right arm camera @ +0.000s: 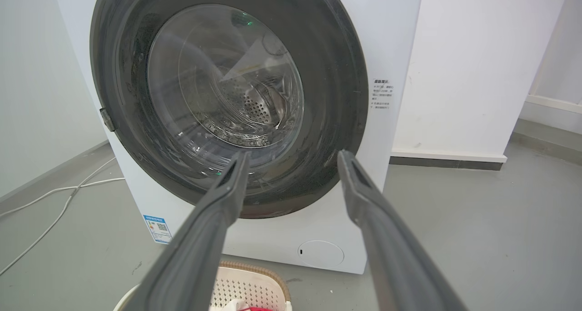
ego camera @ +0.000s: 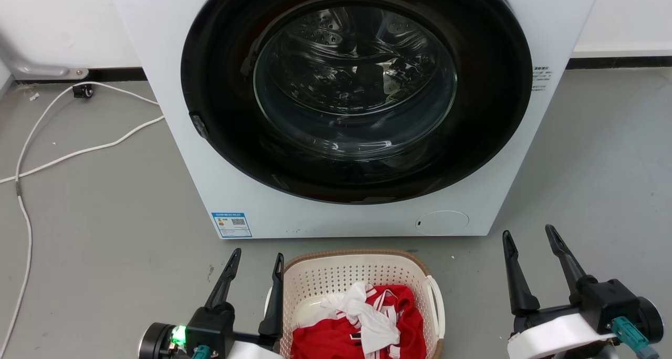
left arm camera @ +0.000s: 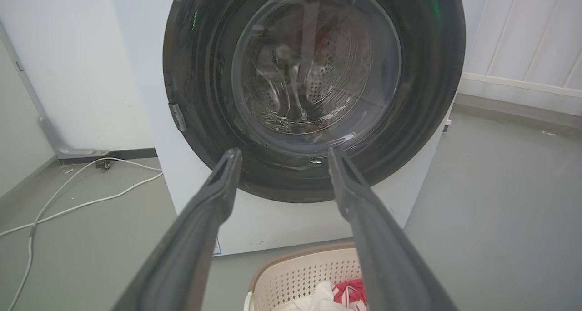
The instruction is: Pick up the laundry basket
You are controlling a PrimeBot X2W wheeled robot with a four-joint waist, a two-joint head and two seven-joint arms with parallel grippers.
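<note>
1. Sitting on the grey floor (ego camera: 105, 217), the laundry basket (ego camera: 362, 275) stands just in front of the lower edge of the white washing machine (ego camera: 315, 220), whose round dark door is closed.
2. Its brown rim faces the machine, and a white handle shows on its right side.
3. Inside lie red clothing (ego camera: 336, 340) and a crumpled white cloth (ego camera: 370, 319) on top of it.
4. The left gripper (ego camera: 258, 254) is at the basket's left side with its two dark fingers spread apart and nothing between them.
5. Its inner finger runs just beside the basket's left rim; whether it touches cannot be told.
6. In the left wrist view the basket lies low, under and between the fingers, nearer the inner one.
7. The right gripper (ego camera: 528, 231) is over bare floor to the right of the basket, clear of the right handle, its fingers likewise parted and empty.
8. In the right wrist view the basket's corner shows at the bottom edge, beneath the finger on that view's left.
9. Both grippers point towards the machine.
10. A white cable (ego camera: 79, 151) trails across the floor towards its far left edge, well apart from the basket.
</note>
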